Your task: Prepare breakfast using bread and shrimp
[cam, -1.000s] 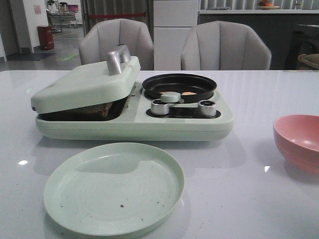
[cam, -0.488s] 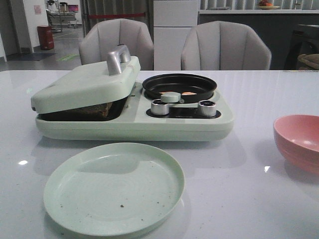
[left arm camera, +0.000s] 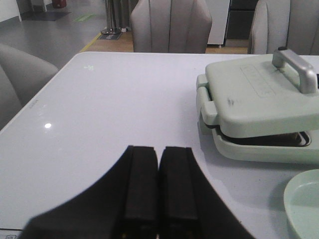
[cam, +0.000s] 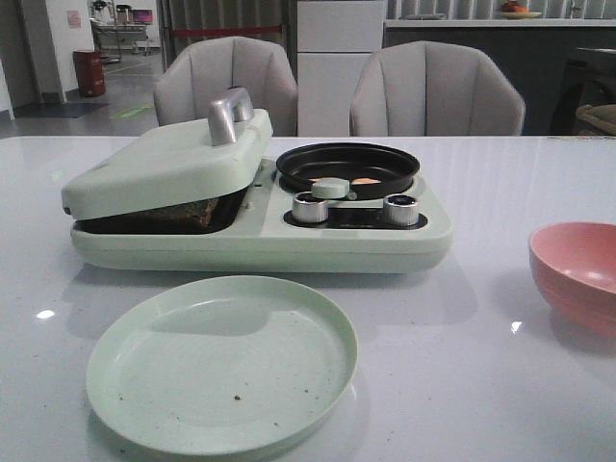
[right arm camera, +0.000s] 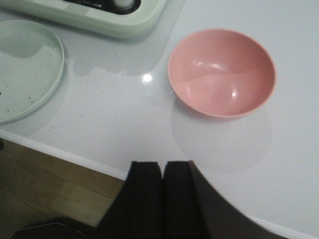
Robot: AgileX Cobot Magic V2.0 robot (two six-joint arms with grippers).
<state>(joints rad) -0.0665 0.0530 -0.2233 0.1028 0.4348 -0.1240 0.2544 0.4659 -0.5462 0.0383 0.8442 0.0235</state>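
Breakfast cooker at table centre; both grippers closed, holding nothing.

Bare table lies around green plate and pink bowl. Left gripper sits near the table's left edge, right gripper over the front edge; bread under the part-lifted lid and shrimp in black pan lie well apart from both.

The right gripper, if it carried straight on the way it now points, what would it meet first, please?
Most likely the pink bowl: the right gripper, jaws shut, hangs near the table edge, with only bare tabletop between them. Its height above the table is unclear, so it might pass over the rim.
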